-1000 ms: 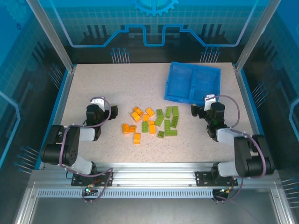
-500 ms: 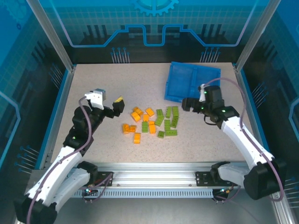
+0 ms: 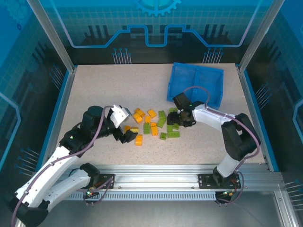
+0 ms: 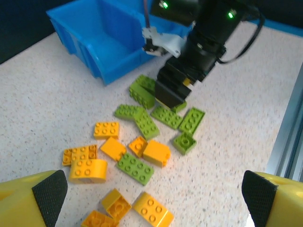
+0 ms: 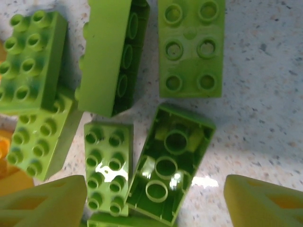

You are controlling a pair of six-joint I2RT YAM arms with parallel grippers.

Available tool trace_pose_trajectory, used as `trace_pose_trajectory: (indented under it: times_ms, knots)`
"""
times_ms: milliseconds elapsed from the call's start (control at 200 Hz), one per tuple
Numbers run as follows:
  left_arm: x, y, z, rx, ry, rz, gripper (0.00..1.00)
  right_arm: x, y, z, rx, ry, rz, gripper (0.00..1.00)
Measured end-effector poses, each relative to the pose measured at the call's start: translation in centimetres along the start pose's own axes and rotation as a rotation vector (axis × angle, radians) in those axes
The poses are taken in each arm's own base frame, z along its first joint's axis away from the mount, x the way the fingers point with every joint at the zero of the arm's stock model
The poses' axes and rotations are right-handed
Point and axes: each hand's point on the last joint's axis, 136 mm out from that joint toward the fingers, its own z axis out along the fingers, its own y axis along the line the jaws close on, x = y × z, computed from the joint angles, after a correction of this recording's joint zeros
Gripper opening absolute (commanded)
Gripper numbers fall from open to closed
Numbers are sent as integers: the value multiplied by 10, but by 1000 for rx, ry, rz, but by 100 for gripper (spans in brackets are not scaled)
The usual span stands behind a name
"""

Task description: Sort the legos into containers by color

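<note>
- Both arms are swinging inward; right gripper (image 3: 177,118) is straddling an upturned green brick (image 5: 168,182), jaws apart, for a pick.
- Left gripper (image 3: 125,125) is hovering spread wide over orange legos (image 3: 142,117); tray (image 3: 182,90) is waiting beyond.

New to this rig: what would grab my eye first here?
A heap of orange and green bricks mid-table, with an empty blue tray at the far right. The right arm's fingers straddle green bricks, open; the left arm's fingers hang open by the orange ones.
</note>
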Motion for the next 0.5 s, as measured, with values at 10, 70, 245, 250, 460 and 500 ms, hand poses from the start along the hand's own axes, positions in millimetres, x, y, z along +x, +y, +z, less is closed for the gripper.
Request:
trace_pose_trajectory:
  times_ms: [10, 70, 245, 250, 460, 500]
  knots:
    - [2, 0, 0, 2, 5, 3, 99, 0, 0, 1, 2, 1, 4, 70]
    - [11, -2, 2, 8, 28, 12, 99, -1, -2, 8, 26, 5, 13, 66]
    - [17, -5, -4, 7, 24, 42, 99, -2, -5, 18, 75, -8, 23, 45]
    - [18, -5, -4, 7, 24, 42, 99, -2, -5, 17, 76, -9, 20, 45]
    - [19, -6, -7, -3, 13, 67, 99, -3, -12, 14, 105, -42, 33, 33]
    - [20, -6, -7, -3, 14, 66, 99, -2, -14, 9, 103, -52, 34, 33]
